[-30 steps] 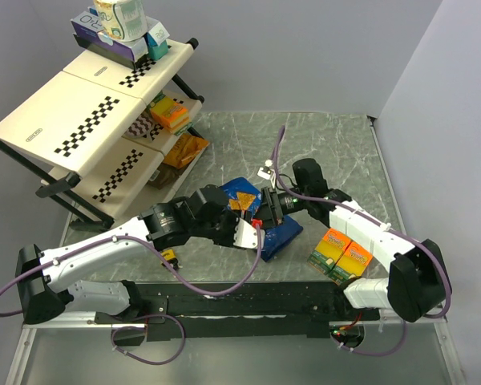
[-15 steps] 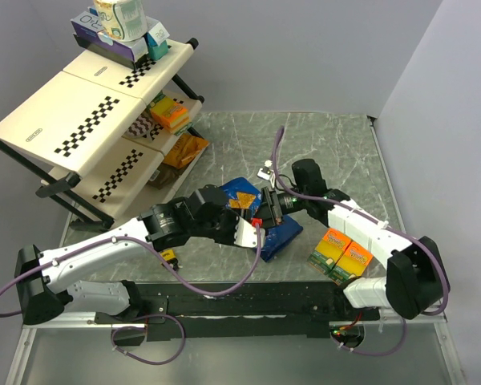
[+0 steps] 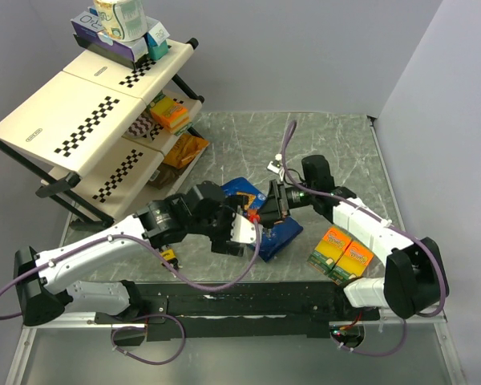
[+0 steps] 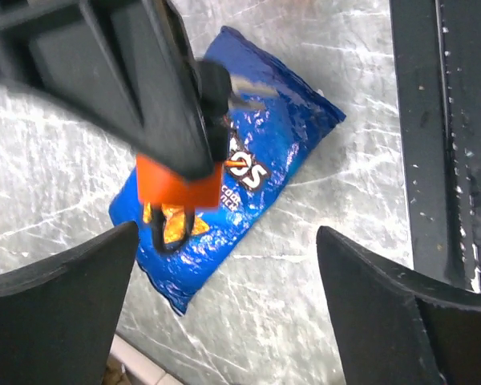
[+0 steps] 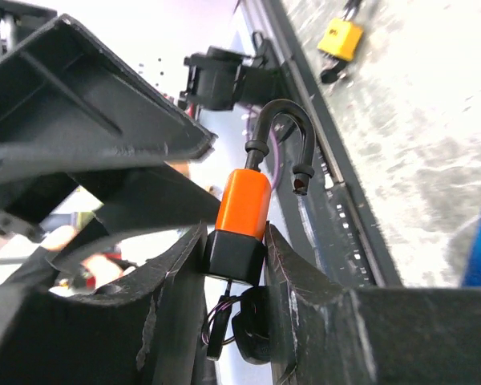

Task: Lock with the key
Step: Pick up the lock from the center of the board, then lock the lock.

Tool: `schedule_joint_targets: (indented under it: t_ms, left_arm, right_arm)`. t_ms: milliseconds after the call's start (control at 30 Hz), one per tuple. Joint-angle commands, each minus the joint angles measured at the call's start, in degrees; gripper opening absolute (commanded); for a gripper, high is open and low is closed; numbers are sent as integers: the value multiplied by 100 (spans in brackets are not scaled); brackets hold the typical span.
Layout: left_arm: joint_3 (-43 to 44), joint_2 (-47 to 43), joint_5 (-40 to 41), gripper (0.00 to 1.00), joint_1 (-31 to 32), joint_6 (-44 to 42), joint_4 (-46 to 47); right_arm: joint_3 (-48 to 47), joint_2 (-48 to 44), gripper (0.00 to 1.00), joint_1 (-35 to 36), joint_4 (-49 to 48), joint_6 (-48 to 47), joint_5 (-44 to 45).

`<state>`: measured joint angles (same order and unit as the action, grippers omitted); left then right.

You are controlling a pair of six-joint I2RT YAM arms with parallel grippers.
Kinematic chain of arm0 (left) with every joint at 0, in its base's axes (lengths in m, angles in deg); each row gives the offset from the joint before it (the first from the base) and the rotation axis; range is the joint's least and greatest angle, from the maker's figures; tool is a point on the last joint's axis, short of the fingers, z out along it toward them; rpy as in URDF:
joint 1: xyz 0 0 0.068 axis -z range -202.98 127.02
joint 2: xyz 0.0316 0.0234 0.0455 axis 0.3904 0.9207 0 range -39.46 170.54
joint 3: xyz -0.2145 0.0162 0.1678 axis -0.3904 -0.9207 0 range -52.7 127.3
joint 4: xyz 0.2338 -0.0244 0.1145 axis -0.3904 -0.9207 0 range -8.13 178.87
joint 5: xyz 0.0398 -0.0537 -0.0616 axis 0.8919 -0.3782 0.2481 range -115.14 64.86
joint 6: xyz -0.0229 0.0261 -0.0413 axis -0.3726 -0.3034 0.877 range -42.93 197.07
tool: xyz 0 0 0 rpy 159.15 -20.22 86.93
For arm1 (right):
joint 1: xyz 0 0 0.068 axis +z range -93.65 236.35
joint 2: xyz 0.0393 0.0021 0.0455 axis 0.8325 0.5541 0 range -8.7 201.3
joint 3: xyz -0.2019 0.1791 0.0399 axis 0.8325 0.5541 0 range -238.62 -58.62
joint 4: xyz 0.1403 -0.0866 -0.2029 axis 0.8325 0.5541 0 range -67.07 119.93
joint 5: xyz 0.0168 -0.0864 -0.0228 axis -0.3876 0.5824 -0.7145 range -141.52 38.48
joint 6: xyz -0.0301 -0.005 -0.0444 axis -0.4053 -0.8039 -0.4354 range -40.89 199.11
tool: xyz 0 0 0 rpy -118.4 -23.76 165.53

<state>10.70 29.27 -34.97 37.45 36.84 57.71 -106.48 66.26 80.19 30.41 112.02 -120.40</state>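
**Desk:** Where was the padlock (image 5: 242, 200) when this was shot?

**Photographer:** It was off the counter (image 3: 337, 144), above the blue chip bag (image 4: 280, 136) and between the two arms. The right gripper (image 5: 236, 245) had it. Its jaws were partly closed and clamped on the black base, one finger on each side, with the orange body standing clear of them.

**Desk:** And the left gripper (image 4: 227, 233)?

**Photographer:** Its jaws were spread wide and grasping nothing. From its wrist camera the padlock hung ahead of the fingers, touching neither.

**Desk:** Which way did the padlock point?

**Photographer:** Its long axis ran straight out from the right jaws, base inward and shackle (image 5: 282, 103) outward, towards the left arm. The shackle was open: one leg sat in the body and the other hung free beside it. Something dark dangled under the base, too blurred to name.

**Desk:** Anything else nearby?

**Photographer:** A yellow padlock (image 5: 341, 36) lay on the counter, well apart, near the arms' rail.
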Motion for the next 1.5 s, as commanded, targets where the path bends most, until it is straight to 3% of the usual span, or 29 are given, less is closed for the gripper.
schedule_joint_targets:
  t_ms: [0,300,567,700,933,1200,1467]
  left_arm:
    - [489,-324,-747,96,-547,409,-549]
    - [823,-527,-2048,99,-1358,1552,-663]
    - [613,-878,-2462,92,-1384,2177,91]
    - [560,-975,-2674,84,-1288,2037,285]
    - [24,-1274,-1813,76,-436,1272,830]
    - [147,-1028,-1725,55,-286,1395,918]
    - [59,-967,-1707,51,-259,1711,1041]
  right_arm:
    - [-127,-420,0,-195,59,-485,-345]
    - [-1234,-1132,0,-248,2457,-3719,15]
    - [-1472,-2229,0,-195,2750,-5442,349]
    - [-1420,-2591,0,-2,2618,-5637,542]
    - [-1428,-2732,0,385,2714,-5892,744]
    - [-1472,-2794,0,631,2855,-6305,999]
    - [-1472,-2785,0,798,2890,-6455,1087]
